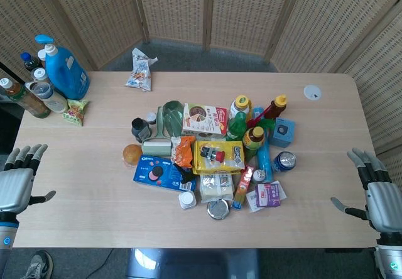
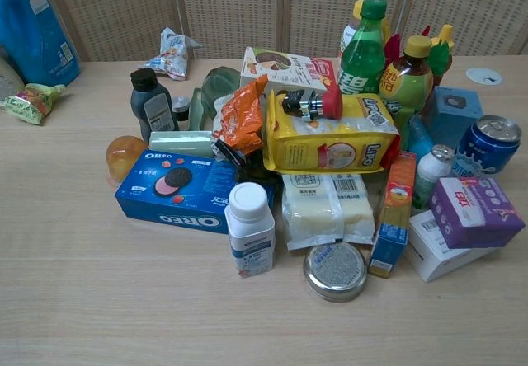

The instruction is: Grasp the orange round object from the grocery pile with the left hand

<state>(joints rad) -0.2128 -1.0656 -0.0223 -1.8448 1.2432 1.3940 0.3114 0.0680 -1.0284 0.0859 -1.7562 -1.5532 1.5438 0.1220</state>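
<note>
The orange round object (image 1: pixel 131 154) sits at the left edge of the grocery pile, touching the blue Oreo box (image 1: pixel 158 173); in the chest view the orange round object (image 2: pixel 124 157) shows partly behind that Oreo box (image 2: pixel 185 189). My left hand (image 1: pixel 19 181) hangs at the table's left edge, fingers spread and holding nothing, well to the left of the orange object. At the right edge my right hand (image 1: pixel 374 190) is likewise spread and holds nothing. Neither hand appears in the chest view.
A dark bottle (image 1: pixel 140 129) and a pale green packet (image 1: pixel 156 147) stand just behind the orange object. A blue detergent bottle (image 1: pixel 65 70) and other bottles (image 1: pixel 38 93) crowd the far left corner. A snack bag (image 1: pixel 139 69) lies at the back.
</note>
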